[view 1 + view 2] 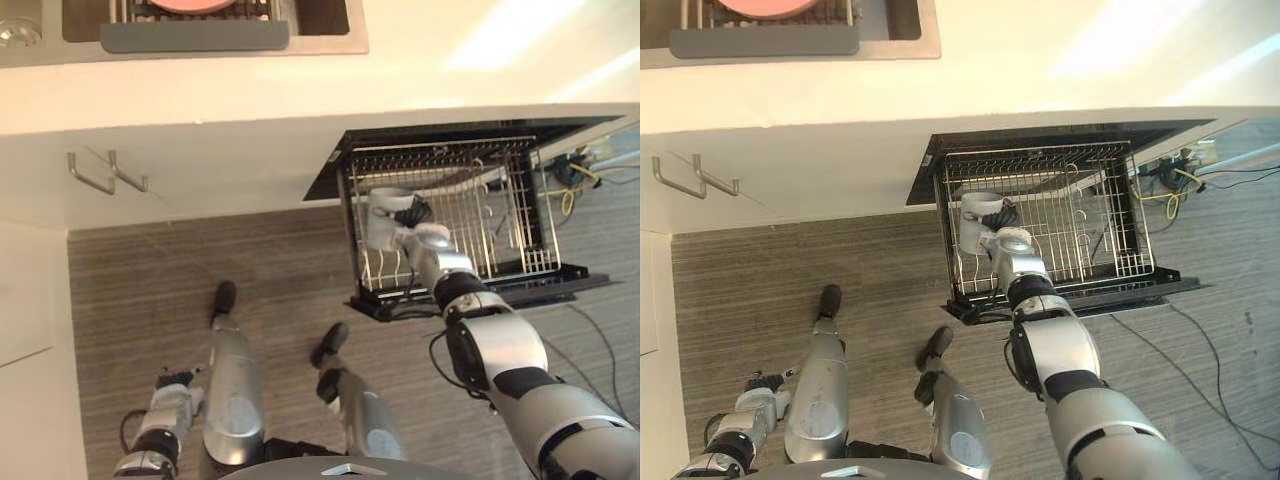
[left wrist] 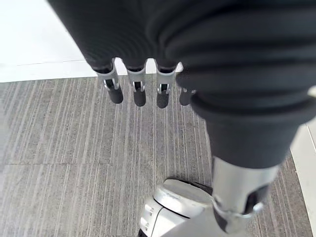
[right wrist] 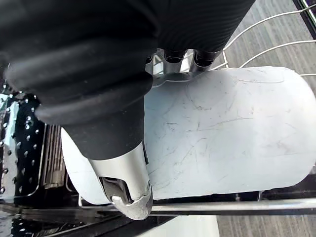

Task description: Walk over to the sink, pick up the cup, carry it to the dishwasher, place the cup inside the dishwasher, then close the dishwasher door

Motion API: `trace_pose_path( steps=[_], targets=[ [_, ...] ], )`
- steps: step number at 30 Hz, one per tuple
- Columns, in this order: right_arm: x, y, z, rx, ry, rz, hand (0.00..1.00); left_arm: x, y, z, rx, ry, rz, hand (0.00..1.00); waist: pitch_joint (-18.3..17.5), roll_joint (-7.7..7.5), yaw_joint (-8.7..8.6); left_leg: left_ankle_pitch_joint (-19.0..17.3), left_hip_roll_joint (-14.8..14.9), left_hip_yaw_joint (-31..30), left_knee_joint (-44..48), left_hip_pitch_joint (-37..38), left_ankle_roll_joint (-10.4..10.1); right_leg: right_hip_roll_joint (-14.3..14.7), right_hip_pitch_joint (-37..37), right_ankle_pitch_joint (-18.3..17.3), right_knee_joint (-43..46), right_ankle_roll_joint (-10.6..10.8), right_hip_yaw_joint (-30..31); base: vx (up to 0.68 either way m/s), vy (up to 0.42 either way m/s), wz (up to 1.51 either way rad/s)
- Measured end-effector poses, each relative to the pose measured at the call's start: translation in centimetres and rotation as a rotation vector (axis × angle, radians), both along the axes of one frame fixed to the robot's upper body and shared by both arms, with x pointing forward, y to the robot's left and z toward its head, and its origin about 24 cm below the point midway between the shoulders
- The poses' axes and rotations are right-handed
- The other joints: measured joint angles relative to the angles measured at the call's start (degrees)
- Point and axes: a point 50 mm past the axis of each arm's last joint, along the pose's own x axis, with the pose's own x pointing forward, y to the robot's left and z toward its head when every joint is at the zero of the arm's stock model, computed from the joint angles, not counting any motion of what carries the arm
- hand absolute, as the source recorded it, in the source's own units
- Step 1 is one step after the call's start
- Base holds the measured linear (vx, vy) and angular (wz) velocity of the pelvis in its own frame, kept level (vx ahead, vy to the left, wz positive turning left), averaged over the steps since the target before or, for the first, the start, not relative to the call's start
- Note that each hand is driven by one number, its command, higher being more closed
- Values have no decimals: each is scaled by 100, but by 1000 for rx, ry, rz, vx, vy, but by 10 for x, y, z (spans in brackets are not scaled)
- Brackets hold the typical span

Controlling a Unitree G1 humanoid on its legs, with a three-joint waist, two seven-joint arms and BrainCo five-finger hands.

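1. Cream glossy countertop point(image 1: 300, 80) across the top; bright light patches point(image 1: 520, 30) on its far right end.
2. Flat white cabinet fronts point(image 1: 220, 165) below it; two metal bar handles point(image 1: 125, 175) side by side towards the left.
3. Grey-brown striped floor point(image 1: 150, 270) in front of the cabinets; fine lines and a few tile seams clear in the left wrist view.
4. White panel point(image 1: 30, 300) down the left edge, beside the floor.
5. Tangle of yellow and dark cables point(image 1: 572, 185) at far right, near the cabinet line.
6. Even, bright indoor lighting; soft shadow along the cabinet base.
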Motion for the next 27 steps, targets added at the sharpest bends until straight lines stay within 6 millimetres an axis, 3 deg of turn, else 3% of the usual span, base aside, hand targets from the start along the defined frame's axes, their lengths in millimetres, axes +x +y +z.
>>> trace_pose_path(
  steps=[3, 13, 17, 19, 23, 27],
  targets=[
    [1, -11, 7, -19, -8, 1, 0, 2, -5, -1, -5, -2, -7, 0, 81, 136, -24, 19, -23, 38, -2, 0, 18, -64, -116, -58, 180, 10, 61, -27, 15, -10],
    [4, -17, 18, -63, -26, 58, 0, 4, -13, -1, -14, -25, -38, 0, 147, 337, -79, 211, -128, 182, -302, 188, 60, -262, -355, -248, 651, 30, 183, -8, 3, -2],
    [6, -8, 40, 97, -228, -26, 0, 2, -16, -2, -12, -36, -53, 0, 136, 415, -126, 299, -162, 338, -521, 440, 78, -295, -301, -247, 660, 38, 309, -3, 13, -9],
    [-3, 5, 44, 148, -370, -61, 0, -5, -15, -4, -13, -27, -41, 0, 135, 417, -270, 297, -163, 396, -606, 665, 81, -291, -115, -243, 590, 53, 332, 22, 12, -12],
    [-33, 14, 25, 234, -476, -107, 0, -22, -14, -11, -112, -65, -11, 0, 37, 424, -478, 288, -184, 583, -772, 1013, 90, -286, 115, -220, 454, 100, 450, 48, 23, -16],
    [-82, 13, -32, 274, -405, -158, 0, -59, -19, -25, -237, -22, 43, 0, -637, 545, -717, 246, -231, 682, -924, 1266, 95, -265, 473, -76, -8, 194, 450, 95, 13, -6]
  ],
)
